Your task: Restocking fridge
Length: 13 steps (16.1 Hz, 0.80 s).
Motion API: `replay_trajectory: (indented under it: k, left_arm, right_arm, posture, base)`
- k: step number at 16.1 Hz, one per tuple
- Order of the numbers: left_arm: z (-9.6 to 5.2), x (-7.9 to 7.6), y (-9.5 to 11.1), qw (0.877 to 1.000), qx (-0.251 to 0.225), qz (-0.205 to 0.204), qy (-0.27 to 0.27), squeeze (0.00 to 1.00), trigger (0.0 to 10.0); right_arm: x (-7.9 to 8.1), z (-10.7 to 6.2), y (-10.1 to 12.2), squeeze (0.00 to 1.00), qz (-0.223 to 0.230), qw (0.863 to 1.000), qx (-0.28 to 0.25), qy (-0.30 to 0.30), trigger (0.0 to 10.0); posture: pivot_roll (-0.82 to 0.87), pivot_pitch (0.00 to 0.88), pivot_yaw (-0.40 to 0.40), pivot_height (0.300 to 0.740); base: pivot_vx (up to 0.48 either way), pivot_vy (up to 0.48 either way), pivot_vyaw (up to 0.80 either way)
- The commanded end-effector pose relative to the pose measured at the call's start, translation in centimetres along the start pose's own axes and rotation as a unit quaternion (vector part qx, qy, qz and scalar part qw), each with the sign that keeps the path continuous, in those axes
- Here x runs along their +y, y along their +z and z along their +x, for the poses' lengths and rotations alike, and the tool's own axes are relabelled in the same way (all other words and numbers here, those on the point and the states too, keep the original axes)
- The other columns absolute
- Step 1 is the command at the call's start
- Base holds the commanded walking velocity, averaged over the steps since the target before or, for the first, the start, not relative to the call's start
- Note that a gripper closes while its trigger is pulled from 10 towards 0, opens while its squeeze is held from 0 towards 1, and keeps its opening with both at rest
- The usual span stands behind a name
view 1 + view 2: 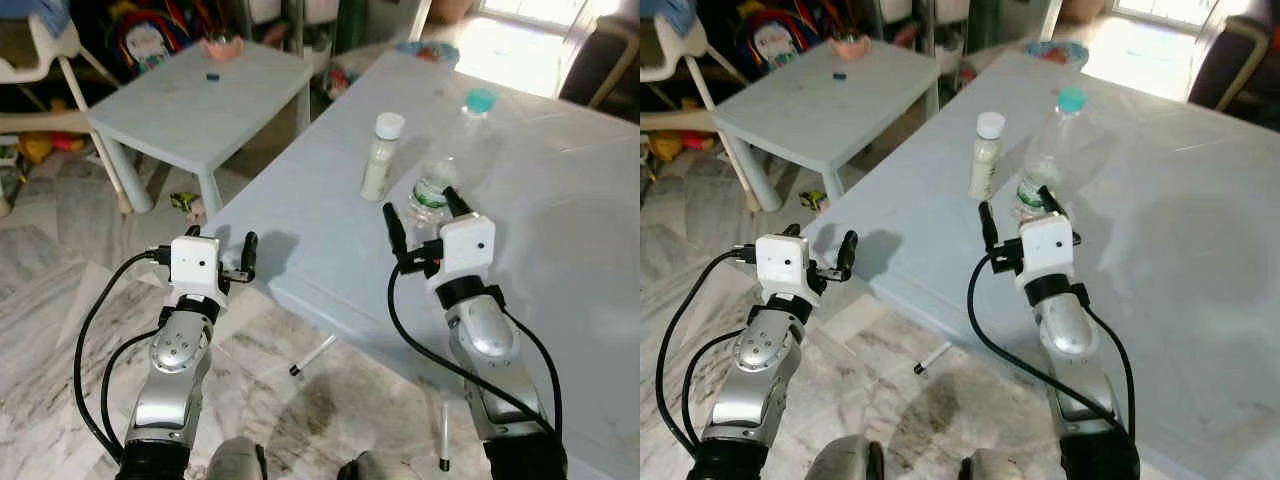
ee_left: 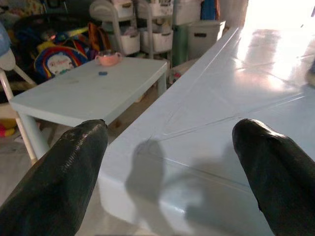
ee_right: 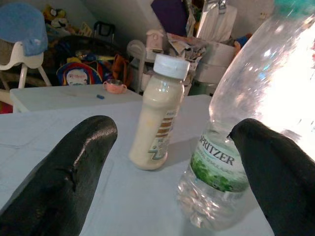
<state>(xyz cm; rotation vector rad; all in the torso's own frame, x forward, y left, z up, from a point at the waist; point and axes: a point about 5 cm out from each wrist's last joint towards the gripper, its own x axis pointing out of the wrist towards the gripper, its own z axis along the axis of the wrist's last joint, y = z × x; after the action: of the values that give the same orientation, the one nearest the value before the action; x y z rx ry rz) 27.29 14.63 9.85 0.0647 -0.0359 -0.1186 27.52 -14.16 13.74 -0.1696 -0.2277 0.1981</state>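
Observation:
A clear water bottle (image 1: 436, 185) with a teal cap stands on the big pale-blue table (image 1: 560, 230). Just left of it stands a small bottle of creamy drink (image 1: 381, 158) with a white cap. My right gripper (image 1: 422, 208) is open right in front of the water bottle, above the tabletop. In the right wrist view the water bottle (image 3: 236, 128) sits close to one finger and the creamy bottle (image 3: 160, 118) lies further ahead between the two. My left gripper (image 1: 238, 256) is open and holds nothing, hovering at the table's near left corner (image 2: 147, 162).
A low pale table (image 1: 200, 105) stands to the left rear with a pink cup (image 1: 222, 45) and a small blue bit on it. A white high chair (image 1: 40, 60) and toys lie behind. A blue patterned thing lies beyond the big table's far end. Marble floor below.

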Motion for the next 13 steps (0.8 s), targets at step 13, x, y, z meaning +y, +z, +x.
replay_trajectory:
  k: [13]
  left_arm:
    - [0.5,0.0,0.4,1.0,-0.004,0.006,-0.004,0.0,10.0]
  right_arm:
    - [-6.5,7.0,4.9,0.0,-0.08,0.99,-0.073,-0.089,10.0]
  posture:
    - [0.02,0.088,-0.019,0.74]
  base:
    - [0.0,0.0,0.0]
